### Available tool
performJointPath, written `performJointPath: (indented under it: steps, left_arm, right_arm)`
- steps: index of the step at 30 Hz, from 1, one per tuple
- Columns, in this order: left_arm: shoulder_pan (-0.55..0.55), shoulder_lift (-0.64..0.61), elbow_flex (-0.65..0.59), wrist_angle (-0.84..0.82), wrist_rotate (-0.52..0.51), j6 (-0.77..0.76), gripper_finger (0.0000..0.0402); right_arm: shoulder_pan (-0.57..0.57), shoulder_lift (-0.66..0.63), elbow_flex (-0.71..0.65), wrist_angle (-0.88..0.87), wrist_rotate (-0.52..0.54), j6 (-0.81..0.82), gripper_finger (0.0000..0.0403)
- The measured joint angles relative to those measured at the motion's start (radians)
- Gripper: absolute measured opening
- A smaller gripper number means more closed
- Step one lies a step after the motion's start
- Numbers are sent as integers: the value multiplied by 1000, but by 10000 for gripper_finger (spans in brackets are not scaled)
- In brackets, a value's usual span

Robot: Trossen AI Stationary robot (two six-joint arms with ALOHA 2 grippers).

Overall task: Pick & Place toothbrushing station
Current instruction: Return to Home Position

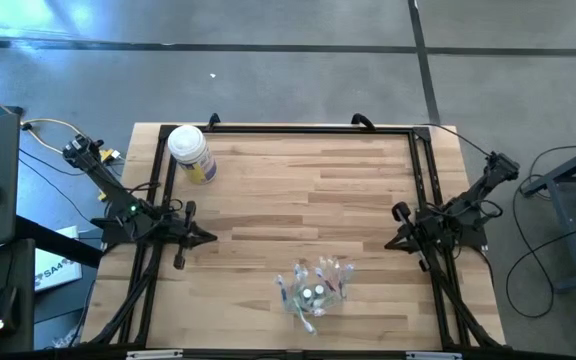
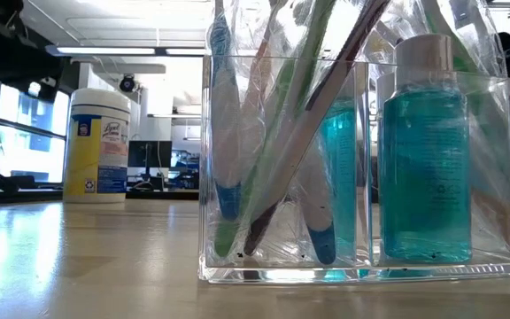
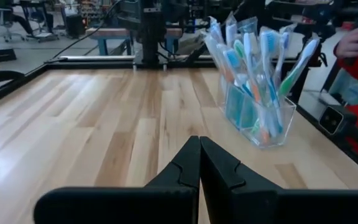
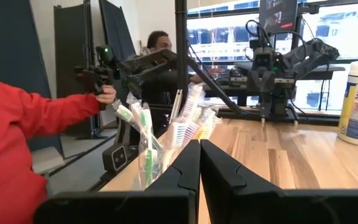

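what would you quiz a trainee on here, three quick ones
1. Fill in: the left gripper and right gripper are both ___.
2. The jar stands nearer the: A) left gripper B) right gripper.
3. True or false: the toothbrushes lie flat outside the holder.
Key: 1 shut; 2 A; 3 false, they stand in the holder.

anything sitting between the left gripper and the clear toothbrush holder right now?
Nothing visible. Only bare table lies between the left gripper and the clear holder. The yellow-label jar stands well off that line, near the table's far edge.
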Motion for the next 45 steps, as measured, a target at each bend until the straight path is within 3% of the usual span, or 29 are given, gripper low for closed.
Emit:
performJointPath:
  steps: [4, 13, 45]
  left_arm:
    - [0, 1, -59, 79, 25, 6, 0]
    - [0, -7, -61, 76, 55, 22, 0]
    - [0, -6, -65, 58, 39, 21, 7]
  right_arm:
    - [-37, 0, 0, -8, -32, 18, 3]
    - [-87, 8, 0, -38, -32, 38, 3]
    - [-87, 10, -3, -81, -30, 30, 3]
